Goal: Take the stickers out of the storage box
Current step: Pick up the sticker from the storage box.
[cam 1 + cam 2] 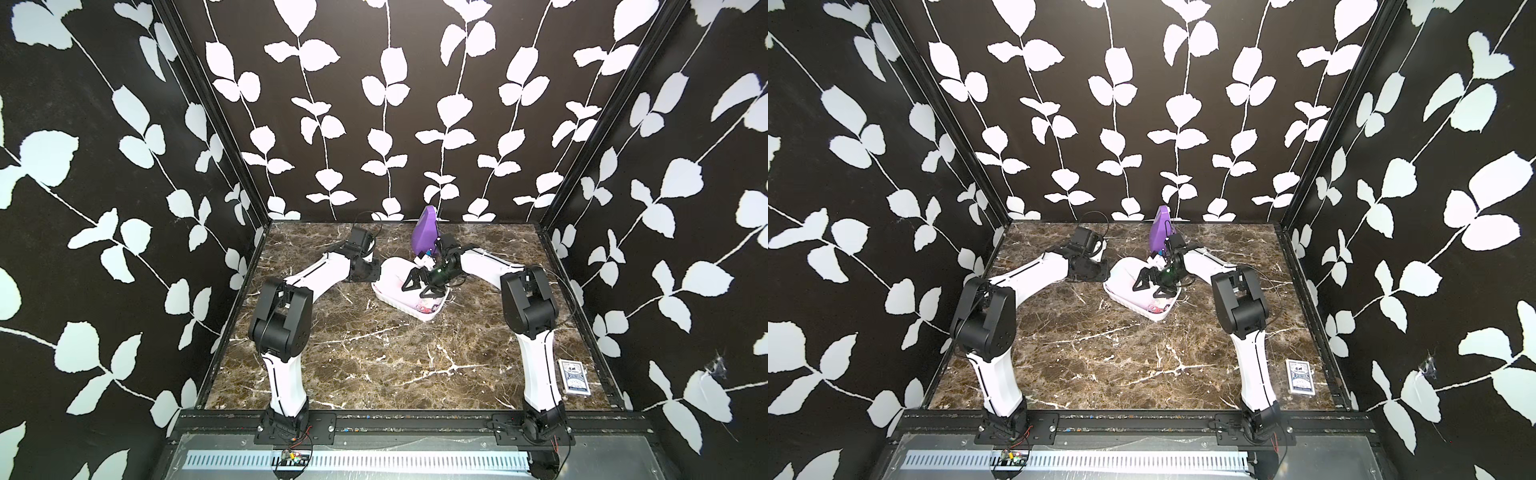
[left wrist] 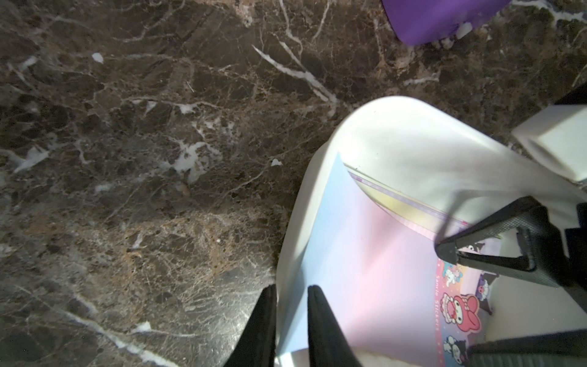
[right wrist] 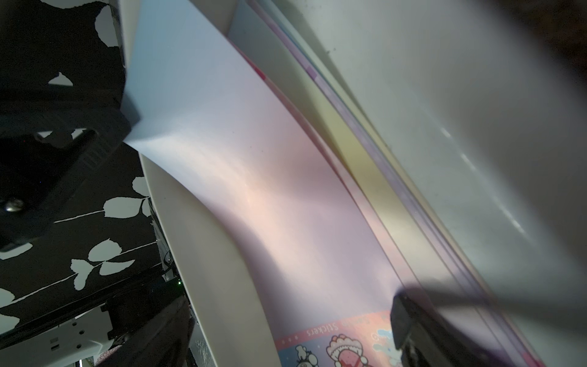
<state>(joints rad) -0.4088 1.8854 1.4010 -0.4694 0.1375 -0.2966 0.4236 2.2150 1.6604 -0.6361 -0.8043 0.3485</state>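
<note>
Stickers (image 2: 365, 254) lie along the storage box (image 1: 398, 303), cartoon end near-right — my left pincer (image 2: 292, 287) straddles the top one's far end, my right pincer (image 1: 422, 286) gapes wide.

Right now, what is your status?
Left gripper astride stickers at raised edge, grip unconfirmed. Right gripper open, fingertip on stickers in storage box. Purple object behind, not blocking.

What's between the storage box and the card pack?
The right arm stands between storage box and card pack; otherwise bare marble tabletop, in both top views.
</note>
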